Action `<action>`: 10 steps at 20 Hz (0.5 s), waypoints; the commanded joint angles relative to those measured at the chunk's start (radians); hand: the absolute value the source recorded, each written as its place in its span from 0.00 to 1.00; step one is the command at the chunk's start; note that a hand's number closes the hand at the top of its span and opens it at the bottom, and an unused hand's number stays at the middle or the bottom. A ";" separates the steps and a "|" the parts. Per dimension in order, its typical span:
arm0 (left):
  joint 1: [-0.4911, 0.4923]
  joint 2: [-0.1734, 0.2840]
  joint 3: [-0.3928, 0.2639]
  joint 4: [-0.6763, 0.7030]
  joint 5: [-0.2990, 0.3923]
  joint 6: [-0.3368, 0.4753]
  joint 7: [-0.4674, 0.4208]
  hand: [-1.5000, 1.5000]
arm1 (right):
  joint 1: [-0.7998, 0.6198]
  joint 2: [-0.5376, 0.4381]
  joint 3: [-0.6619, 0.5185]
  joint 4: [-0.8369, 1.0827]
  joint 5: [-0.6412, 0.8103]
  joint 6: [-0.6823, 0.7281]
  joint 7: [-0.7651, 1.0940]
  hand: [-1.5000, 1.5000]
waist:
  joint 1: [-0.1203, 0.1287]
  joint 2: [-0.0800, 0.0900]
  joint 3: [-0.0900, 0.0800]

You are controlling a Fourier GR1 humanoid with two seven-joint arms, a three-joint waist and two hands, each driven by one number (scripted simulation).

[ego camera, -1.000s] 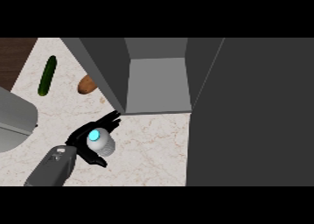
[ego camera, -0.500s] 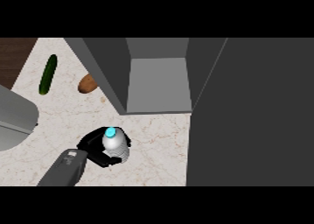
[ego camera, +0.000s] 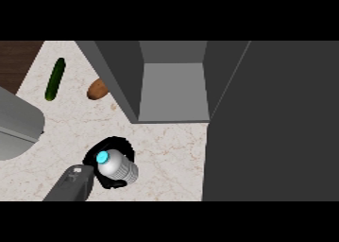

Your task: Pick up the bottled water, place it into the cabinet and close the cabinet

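The bottled water [ego camera: 119,168] is a clear bottle with a light blue cap, seen from above near the counter's front left. My left hand [ego camera: 114,141] is shut on it, with black fingers curled round its far side and the grey forearm coming up from the lower edge. The bottle's lower part shows beside the fingers. The grey cabinet [ego camera: 173,90] stands open behind and to the right of the hand, and its inner shelf is bare. Its dark door [ego camera: 276,123] fills the right side. My right hand does not show.
A green cucumber [ego camera: 55,78] and a brown oval food item [ego camera: 97,89] lie on the marble counter [ego camera: 168,156] at the far left, beside the cabinet's left wall. A large grey rounded body [ego camera: 12,123] juts in at the left edge.
The fingers, stretched out past the bottle a second ago, have curled round it. Hand and bottle have shifted a little to the right and toward the near edge.
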 commanded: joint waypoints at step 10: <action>0.147 0.004 0.288 -0.080 0.275 0.214 -0.220 1.00 | -0.038 -0.005 -0.025 0.003 -0.017 -0.018 0.030 0.00 | 0.017 -0.006 0.002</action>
